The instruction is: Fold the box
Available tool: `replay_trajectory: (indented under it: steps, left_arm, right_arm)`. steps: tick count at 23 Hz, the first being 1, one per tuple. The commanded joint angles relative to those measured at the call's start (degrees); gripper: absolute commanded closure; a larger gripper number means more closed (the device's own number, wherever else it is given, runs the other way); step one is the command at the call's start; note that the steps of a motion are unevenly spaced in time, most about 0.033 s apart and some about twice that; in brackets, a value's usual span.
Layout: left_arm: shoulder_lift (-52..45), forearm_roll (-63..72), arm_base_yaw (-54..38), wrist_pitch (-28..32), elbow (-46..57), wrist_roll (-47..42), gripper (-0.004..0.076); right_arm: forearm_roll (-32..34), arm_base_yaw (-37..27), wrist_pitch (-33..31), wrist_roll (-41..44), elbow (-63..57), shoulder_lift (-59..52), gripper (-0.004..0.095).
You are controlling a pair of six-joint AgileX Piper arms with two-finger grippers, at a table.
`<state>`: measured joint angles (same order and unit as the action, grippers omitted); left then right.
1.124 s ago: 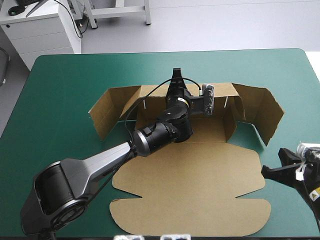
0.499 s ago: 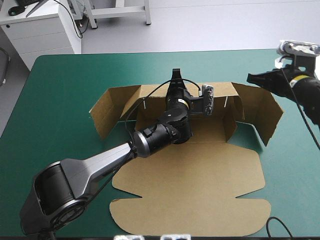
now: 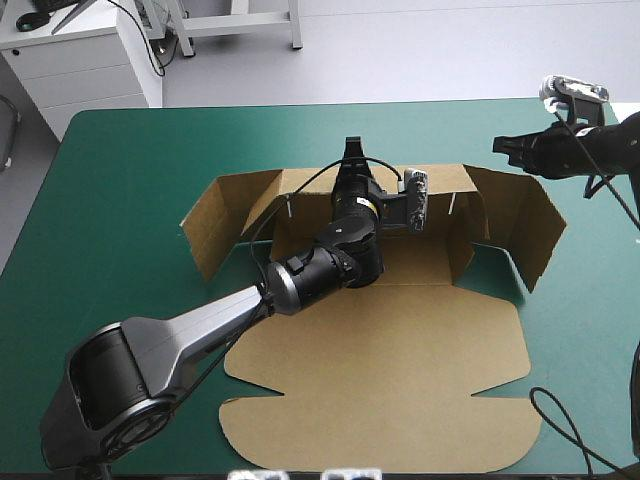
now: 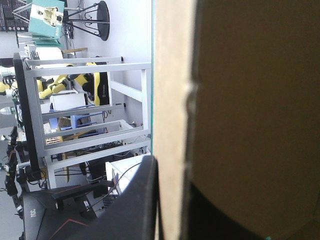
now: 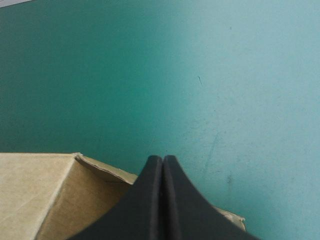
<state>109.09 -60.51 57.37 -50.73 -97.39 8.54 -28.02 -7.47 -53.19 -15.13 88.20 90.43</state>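
The brown box point(image 3: 400, 360) lies mid-table, its lid flat toward the front, its back wall point(image 3: 445, 182) and side flaps raised. My left gripper point(image 3: 352, 150) reaches over the tray to the back wall's top edge. In the left wrist view the board's edge point(image 4: 172, 100) stands between the two black fingers point(image 4: 135, 205), so this gripper point(image 4: 170, 170) is shut on the box. My right gripper point(image 3: 502, 148) hovers shut just beyond the right flap's far corner. From the right wrist, its shut fingers point(image 5: 162, 160) point over that brown corner point(image 5: 45, 195).
Teal-green cover point(image 3: 130, 170) surrounds the box on every side, with a wide strip along the far edge. The right arm hangs near the table's far right corner point(image 3: 600, 105).
The right arm has swung from the table's front right up to the far right, and now sits by the right flap's corner. The left arm and the box have not moved.
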Motion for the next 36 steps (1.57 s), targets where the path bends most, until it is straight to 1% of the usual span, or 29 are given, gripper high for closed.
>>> replay_trajectory:
  steps: [1,9,10,12,15,16,17,18,19,21,24,25,26,30,32,36]
  left_arm:
    - [-3.2,-1.4,0.6,3.0,-1.1,-0.9,0.0731]
    - [-3.2,-1.6,0.6,3.1,-1.1,-0.9,0.0731]
    - [-3.2,-1.6,0.6,3.1,-1.1,-0.9,0.0731]
    - [-3.1,-1.6,0.6,3.1,-1.1,-0.9,0.0731]
    - [-3.0,-1.6,0.6,3.1,-1.1,-0.9,0.0731]
    - [-3.0,-1.6,0.6,3.1,-1.1,-0.9,0.0731]
    - [-3.0,-1.6,0.6,2.9,-1.1,-0.7,0.0731]
    - [-3.0,-1.6,0.6,2.7,-1.1,-0.4,0.0731]
    - [-3.0,-1.6,0.6,2.4,-1.1,-0.7,0.0731]
    - [-3.0,-1.4,0.6,1.9,-1.1,-0.1,0.0731]
    - [-3.0,0.6,0.6,1.9,-0.9,0.8,0.0731]
    - [-3.0,0.5,0.6,1.9,-0.3,0.8,0.0731]
    - [-3.0,0.4,0.6,1.8,0.2,0.8,0.0731]
    - [-3.0,0.2,0.6,1.7,1.9,0.9,0.0731]
    - [-2.9,0.2,0.6,2.2,2.2,0.9,0.0731]
    - [-2.8,0.0,0.6,2.7,2.2,0.9,0.0731]
  right_arm:
    - [-4.3,-2.0,-1.3,-4.7,2.0,-0.7,0.0927]
    - [-4.6,-2.4,-8.2,-8.9,1.7,1.0,0.0927]
    - [-4.6,-2.4,-10.4,-10.0,1.7,1.0,0.0927]
    - [-5.5,-2.4,-12.2,-11.1,1.7,0.7,0.0927]
    - [-6.8,-2.4,-13.1,-12.8,-0.2,-0.5,0.0927]
    - [-8.4,-2.4,-11.9,-14.0,-2.9,-1.2,0.0927]
    - [-11.6,-2.4,-8.1,-17.0,-8.3,-3.3,0.0927]
    - [-13.6,-2.4,-6.0,-19.0,-11.4,-4.4,0.0927]
    - [-17.0,-2.4,-3.4,-22.3,-16.4,-6.1,0.0927]
    - [-21.6,-2.4,-0.4,-28.9,-22.1,-8.6,0.0927]
    - [-27.6,-2.4,2.2,-34.6,-25.9,-10.5,0.0927]
    - [-31.8,-2.4,2.9,-38.1,-27.6,-11.6,0.0927]
    - [-33.1,-2.4,3.1,-39.9,-28.3,-12.0,0.0927]
    - [-33.8,-2.4,4.0,-47.6,-31.4,-14.5,0.0927]
    - [-33.9,-2.4,5.6,-51.7,-34.1,-15.6,0.0923]
    - [-33.1,-2.4,6.0,-56.3,-35.3,-15.9,0.0923]
